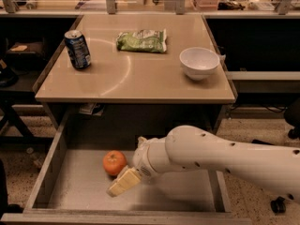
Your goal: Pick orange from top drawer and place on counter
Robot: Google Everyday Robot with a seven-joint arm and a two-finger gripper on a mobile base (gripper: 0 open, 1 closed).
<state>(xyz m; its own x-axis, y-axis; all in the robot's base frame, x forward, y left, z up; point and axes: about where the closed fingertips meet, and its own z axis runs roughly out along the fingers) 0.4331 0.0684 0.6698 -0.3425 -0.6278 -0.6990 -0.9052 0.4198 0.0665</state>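
Resting on the scuffed bottom of the wide shallow grey metal drawer, left of centre, below the flat beige-tan counter: small round bright-orange fruit, smooth and whole. Just beside it, lower right: cream-tipped gripper, angled downward. Open.

High front view (hand in drawer)
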